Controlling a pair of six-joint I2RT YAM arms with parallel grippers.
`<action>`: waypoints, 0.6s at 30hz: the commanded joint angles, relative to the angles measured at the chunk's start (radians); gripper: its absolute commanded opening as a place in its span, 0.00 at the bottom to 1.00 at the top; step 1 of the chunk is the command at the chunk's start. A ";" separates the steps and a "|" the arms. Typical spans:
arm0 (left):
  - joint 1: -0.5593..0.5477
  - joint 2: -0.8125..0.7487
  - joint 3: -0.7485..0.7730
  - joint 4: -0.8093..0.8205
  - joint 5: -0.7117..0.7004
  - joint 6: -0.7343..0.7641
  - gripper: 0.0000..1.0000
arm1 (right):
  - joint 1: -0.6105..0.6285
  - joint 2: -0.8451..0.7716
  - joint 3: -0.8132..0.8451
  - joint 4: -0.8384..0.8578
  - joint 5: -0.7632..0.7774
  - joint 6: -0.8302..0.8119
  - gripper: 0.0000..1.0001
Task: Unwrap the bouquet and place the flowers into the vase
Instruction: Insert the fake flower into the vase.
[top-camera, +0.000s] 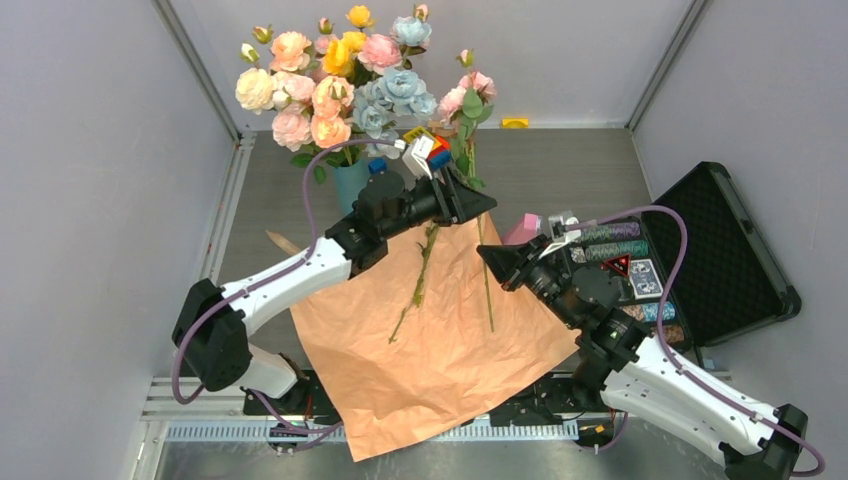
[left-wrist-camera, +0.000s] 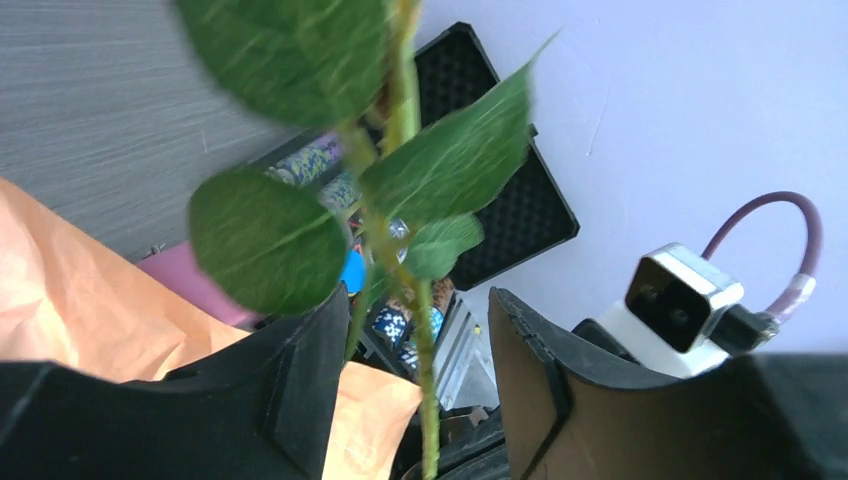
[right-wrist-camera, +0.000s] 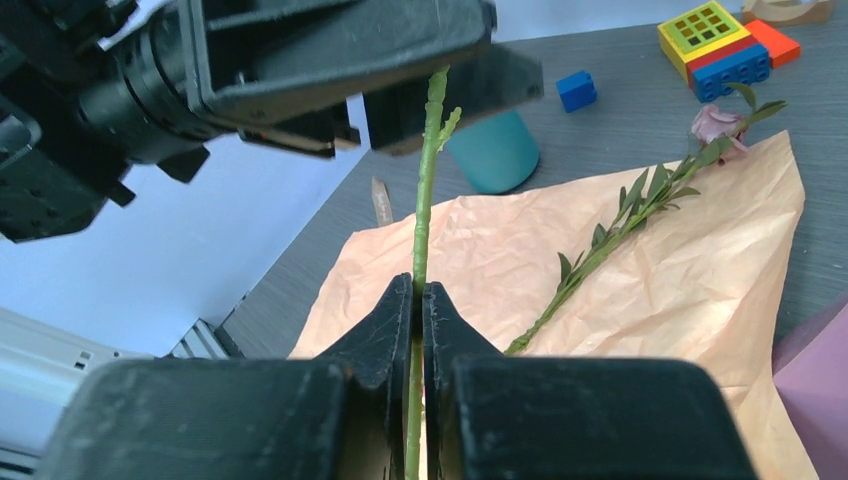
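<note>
The tan-orange wrapping paper (top-camera: 430, 350) lies unfolded and flat on the table. The teal vase (top-camera: 350, 185) stands behind it, holding a bunch of pink, peach, yellow and pale-blue blooms (top-camera: 340, 70). My right gripper (right-wrist-camera: 418, 292) is shut on a long green stem (right-wrist-camera: 428, 170) that stands upright, with a pink bloom (top-camera: 470, 92) at its top. My left gripper (left-wrist-camera: 415, 297) is open higher up on that same stem (left-wrist-camera: 425, 380). The stem passes between its fingers (left-wrist-camera: 540, 380), and its leaves (left-wrist-camera: 265, 240) fill that view. Another leafy flower stem (right-wrist-camera: 610, 225) lies on the paper.
An open black case (top-camera: 725, 260) with cards and chips sits at the right. A pink box (top-camera: 522, 230) stands beside the right gripper. Coloured blocks (right-wrist-camera: 715, 35) and a small blue block (right-wrist-camera: 577, 90) lie near the vase (right-wrist-camera: 495, 150). A wooden stick (top-camera: 283, 243) lies left of the paper.
</note>
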 joint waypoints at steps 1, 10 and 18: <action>-0.004 -0.011 0.058 0.064 -0.006 0.001 0.52 | 0.002 -0.004 0.002 0.007 -0.055 -0.019 0.00; -0.003 -0.087 0.011 0.009 -0.086 0.045 0.42 | 0.002 0.022 -0.009 0.019 -0.069 -0.011 0.00; -0.003 -0.094 0.053 -0.037 -0.084 0.094 0.32 | 0.002 0.036 -0.003 0.013 -0.082 -0.015 0.00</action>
